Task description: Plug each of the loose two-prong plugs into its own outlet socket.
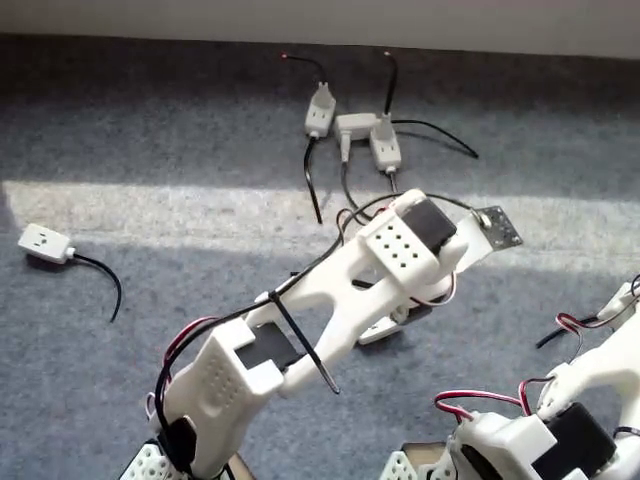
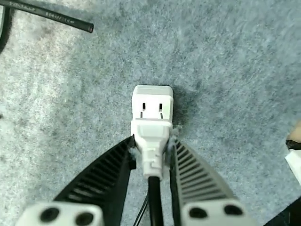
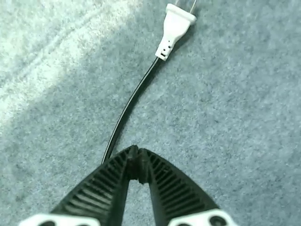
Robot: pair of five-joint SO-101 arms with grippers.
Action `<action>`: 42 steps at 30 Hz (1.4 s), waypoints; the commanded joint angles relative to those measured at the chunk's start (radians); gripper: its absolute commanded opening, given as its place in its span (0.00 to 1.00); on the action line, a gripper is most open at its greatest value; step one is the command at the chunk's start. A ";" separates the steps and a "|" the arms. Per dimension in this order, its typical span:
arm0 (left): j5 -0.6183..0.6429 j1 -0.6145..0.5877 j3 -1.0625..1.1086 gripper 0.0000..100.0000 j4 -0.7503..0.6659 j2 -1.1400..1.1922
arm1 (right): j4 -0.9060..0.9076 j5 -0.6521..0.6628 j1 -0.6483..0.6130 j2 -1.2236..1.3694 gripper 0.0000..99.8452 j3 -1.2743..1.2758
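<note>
In the left wrist view, clamped between both fingers of the left end effector [image 2: 151, 143]: a white two-prong plug [image 2: 150, 153], gripped by the sides of its body, its black lead running back between the fingers. Pressed nose-first against a white socket [image 2: 152, 101] lying on the grey carpeted worktop [image 2: 235, 70]. Plug and socket touching and in line, four dark marks on the socket face, slots or prongs, too small to tell how far in. Farther out, beyond the socket and to one side, a separate black cable [image 2: 47, 16] on the carpet, well apart from the socket

In the right wrist view, right end effector [image 3: 138, 165] closed, fingertips meeting with nothing between them, hovering over the carpet. Ahead of it, a loose plug [image 3: 175, 26], white, flat on the worktop, prongs bare and pointing away from the end effector. From its tail, a black cord [image 3: 131, 99] curving back and passing just beside one finger, not pinched

From the high view, left arm [image 1: 340, 290] stretched out across the middle of the worktop, right arm [image 1: 560, 420] folded at the near right edge. Far off to the left, a lone socket [image 1: 45, 243] with a short black lead, lying on its own. Near the far edge, a cluster of white connectors [image 1: 350, 125] with black cords among them; plugs or sockets, hard to tell
</note>
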 commanded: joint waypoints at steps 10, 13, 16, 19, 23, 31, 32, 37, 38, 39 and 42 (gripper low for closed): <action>-0.086 -0.004 0.002 0.01 0.006 -0.005 | -0.018 0.011 0.013 -0.042 0.01 -0.005; -0.084 0.015 0.004 0.01 0.006 -0.005 | -0.018 0.011 0.013 -0.042 0.01 -0.005; -0.040 0.015 0.013 0.01 0.006 -0.005 | -0.018 0.011 0.010 -0.042 0.01 -0.001; -0.032 0.015 0.035 0.01 0.006 -0.004 | -0.018 0.011 0.005 -0.042 0.01 0.027; -0.037 0.010 0.039 0.01 0.006 -0.004 | -0.018 0.011 0.004 -0.042 0.01 0.027; -0.091 0.015 0.039 0.01 -0.017 -0.004 | -0.019 0.011 0.012 -0.042 0.01 0.027; -0.091 0.012 0.039 0.01 -0.025 -0.004 | -0.019 0.011 0.012 -0.042 0.01 0.027; -0.091 0.012 0.041 0.01 -0.038 -0.004 | -0.019 0.011 0.012 -0.042 0.01 0.027; -0.091 0.012 0.041 0.01 -0.041 -0.004 | -0.019 0.011 0.012 -0.042 0.01 0.027; -0.091 0.012 0.041 0.01 -0.044 -0.004 | -0.019 0.011 0.012 -0.042 0.01 0.027; -0.091 0.012 0.041 0.01 -0.044 -0.002 | -0.019 0.011 0.012 -0.042 0.01 0.027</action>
